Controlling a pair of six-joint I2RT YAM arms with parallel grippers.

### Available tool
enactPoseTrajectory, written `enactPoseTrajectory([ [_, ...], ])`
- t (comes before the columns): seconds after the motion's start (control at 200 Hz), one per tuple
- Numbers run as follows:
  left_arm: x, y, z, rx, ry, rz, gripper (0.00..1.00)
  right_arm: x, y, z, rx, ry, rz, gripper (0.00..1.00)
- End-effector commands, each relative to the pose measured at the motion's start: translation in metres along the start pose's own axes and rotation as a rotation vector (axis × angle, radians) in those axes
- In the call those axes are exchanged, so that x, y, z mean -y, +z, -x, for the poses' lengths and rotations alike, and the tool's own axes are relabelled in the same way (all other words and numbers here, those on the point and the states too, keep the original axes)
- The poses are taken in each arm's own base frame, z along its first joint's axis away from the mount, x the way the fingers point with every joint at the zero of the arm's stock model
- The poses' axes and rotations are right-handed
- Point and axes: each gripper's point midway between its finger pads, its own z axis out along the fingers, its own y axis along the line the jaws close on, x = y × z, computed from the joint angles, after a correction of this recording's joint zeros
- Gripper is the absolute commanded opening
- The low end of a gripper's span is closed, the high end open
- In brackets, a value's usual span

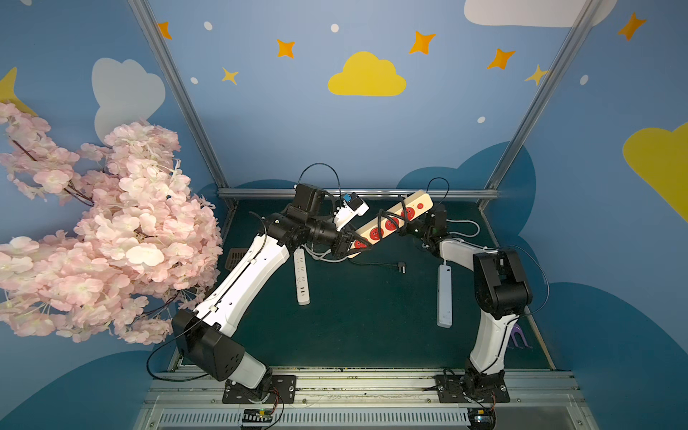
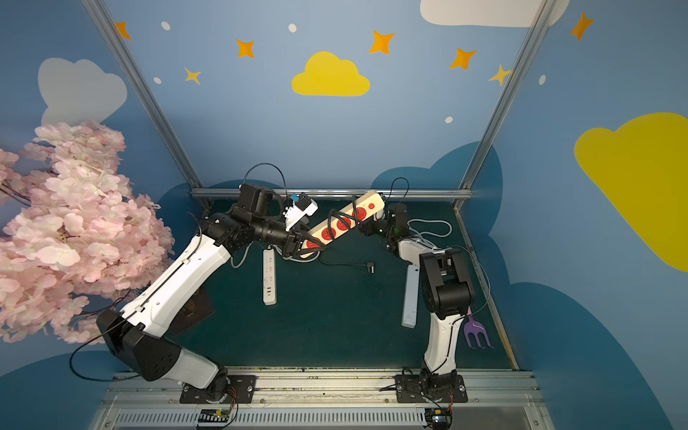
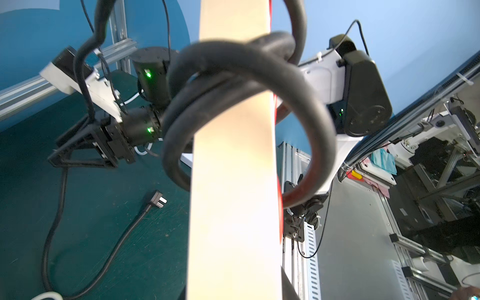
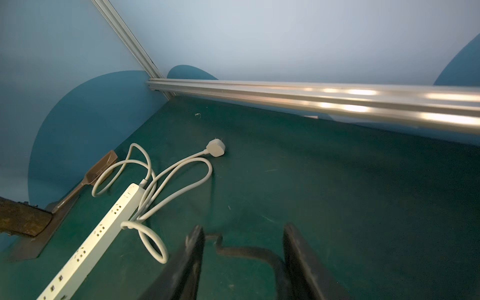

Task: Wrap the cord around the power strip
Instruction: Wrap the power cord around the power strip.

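The left gripper is clenched on the lower end of the long cream plastic power strip, which has round red sockets. It holds the strip above the table at a tilt, with the far end higher and near the back rail. The right gripper is released: its two black fingers stand wide apart, and the thick black cord passes loosely between them without being pinched. The cord makes several loose loops around the middle of the strip. The rest goes down to the dark green table, where its black plug lies. A white power strip and a pale blue power strip lie flat on the table, well apart.
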Motion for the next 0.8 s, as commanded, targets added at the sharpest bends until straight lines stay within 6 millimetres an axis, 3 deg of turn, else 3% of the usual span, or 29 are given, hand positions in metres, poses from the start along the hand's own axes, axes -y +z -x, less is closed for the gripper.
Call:
enactPoseTrajectory([
  [0.0, 0.003, -0.006, 0.026, 0.053, 0.049, 0.008, 0.03, -0.002, 0.005, 0.018, 0.099, 0.042, -0.078, 0.55],
  [0.095, 0.001, -0.007, 0.031, 0.063, 0.037, 0.026, 0.03, 0.021, 0.011, 0.012, 0.103, 0.118, -0.211, 0.55],
  [0.205, 0.001, -0.011, 0.039, 0.084, 0.032, 0.045, 0.03, 0.033, 0.015, 0.013, 0.171, 0.217, -0.245, 0.54],
  [0.31, -0.009, -0.018, 0.048, 0.120, 0.007, 0.090, 0.03, 0.038, 0.025, 0.009, 0.178, 0.238, -0.264, 0.41],
  [0.425, -0.038, -0.032, 0.062, 0.198, -0.064, 0.171, 0.03, 0.026, 0.029, -0.005, 0.131, 0.217, -0.245, 0.18],
  [0.516, -0.062, -0.044, 0.068, 0.252, -0.125, 0.236, 0.03, 0.007, 0.024, -0.023, 0.062, 0.146, -0.246, 0.06],
  [0.666, -0.116, -0.063, 0.063, 0.298, -0.215, 0.374, 0.03, -0.030, 0.003, -0.062, -0.134, -0.075, -0.272, 0.00],
  [0.796, -0.165, -0.074, 0.042, 0.237, -0.242, 0.558, 0.03, -0.058, -0.025, -0.092, -0.302, -0.333, -0.326, 0.00],
])
